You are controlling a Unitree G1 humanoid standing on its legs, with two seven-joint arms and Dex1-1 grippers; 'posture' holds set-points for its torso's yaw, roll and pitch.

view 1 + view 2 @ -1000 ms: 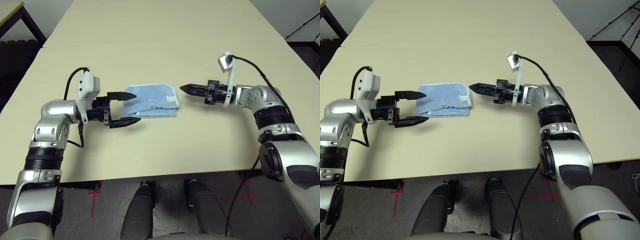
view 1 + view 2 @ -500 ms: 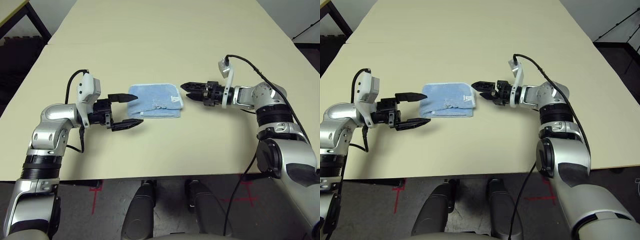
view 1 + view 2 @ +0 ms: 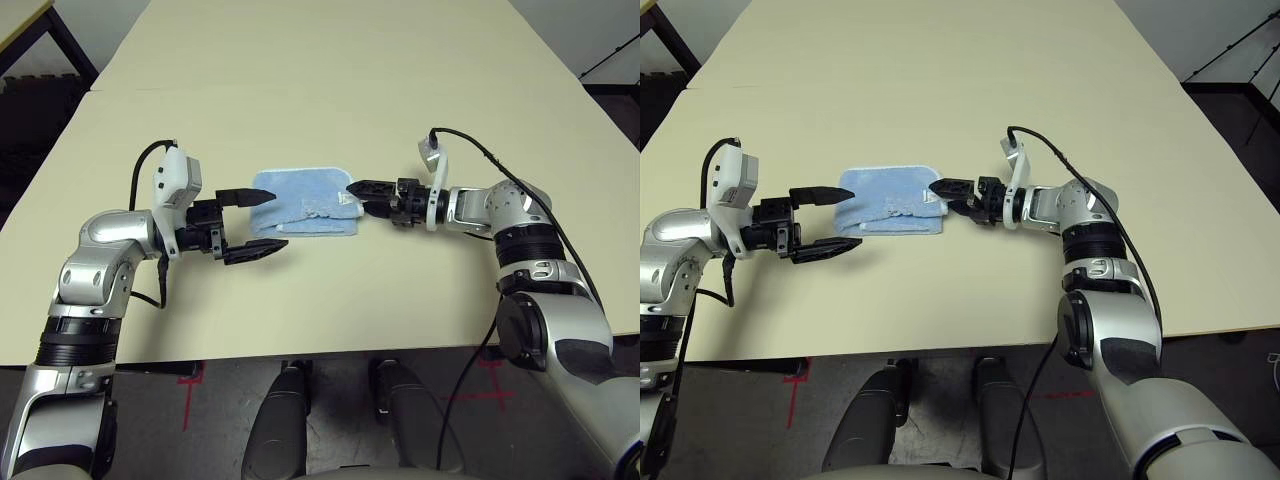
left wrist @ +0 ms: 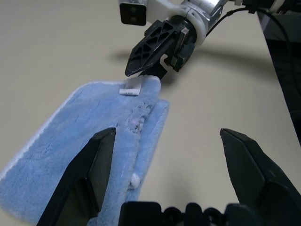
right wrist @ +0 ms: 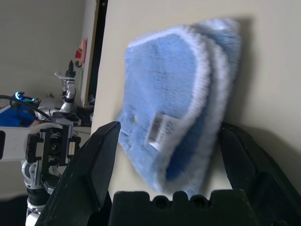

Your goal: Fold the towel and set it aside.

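Both grippers wide at folded towel (image 3: 303, 203) ends.

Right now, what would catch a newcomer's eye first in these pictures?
A folded light-blue terry towel lies mid-table on the pale beige table. The right pincer, open, reaches its right end by the white label. The left pincer, open too, straddles its left end.

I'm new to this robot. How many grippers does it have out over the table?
2. The left gripper sits open at the towel's left end; the right gripper is open at the towel's right end, by its label.
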